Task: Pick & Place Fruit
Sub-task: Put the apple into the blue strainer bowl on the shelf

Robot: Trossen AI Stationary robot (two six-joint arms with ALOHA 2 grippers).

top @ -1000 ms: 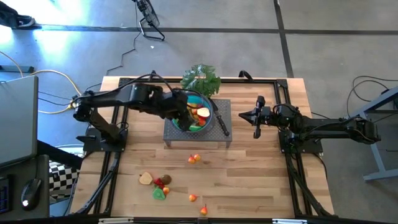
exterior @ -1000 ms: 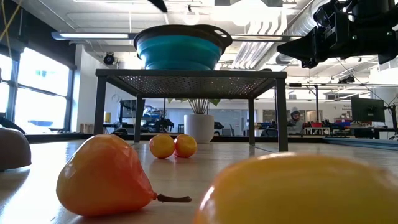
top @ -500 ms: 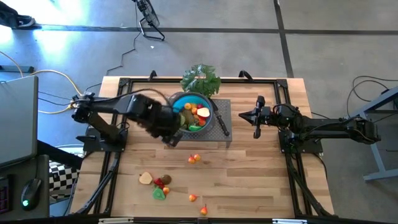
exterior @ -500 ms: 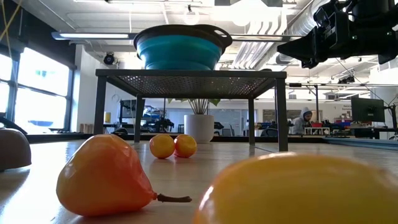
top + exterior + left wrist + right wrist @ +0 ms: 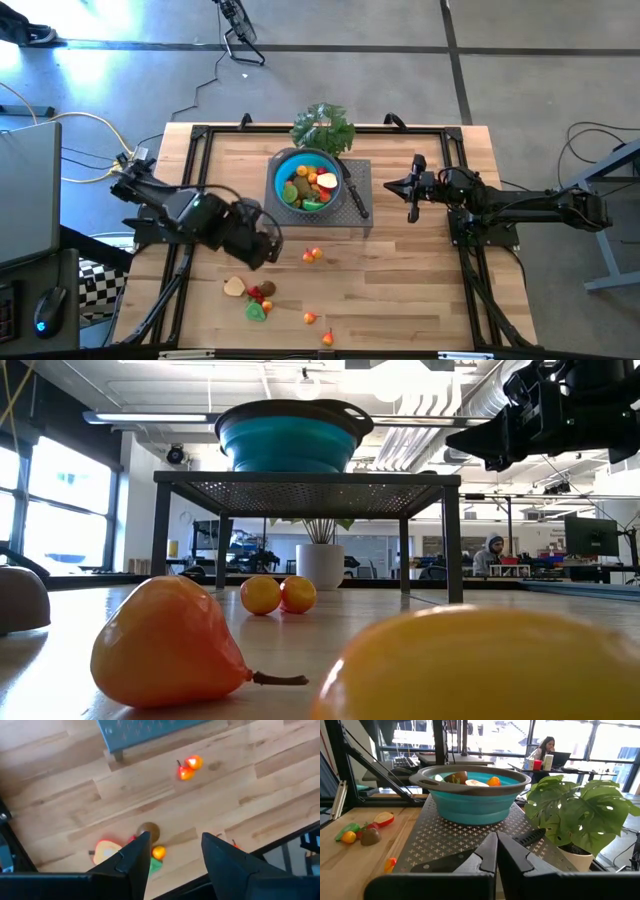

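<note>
The left arm is stretched across the left side of the table, its elbow bent, and the left gripper (image 5: 262, 247) is held above the boards with a clear gap seen between its two dark fingers (image 5: 136, 861); nothing is gripped. The right arm is extended inward from the right edge, and the right gripper (image 5: 413, 188) is kept closed and empty.

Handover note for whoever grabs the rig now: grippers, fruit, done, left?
Left gripper: jaws open, empty, over the table between the bowl stand and the loose fruit.
Right gripper: jaws shut, empty, parked right of the stand.
Done: several fruit pieces already in the blue bowl on the grey stand.
Left: pair of small orange-red fruits mid-table, cluster near the front, two small pieces beside it.
</note>
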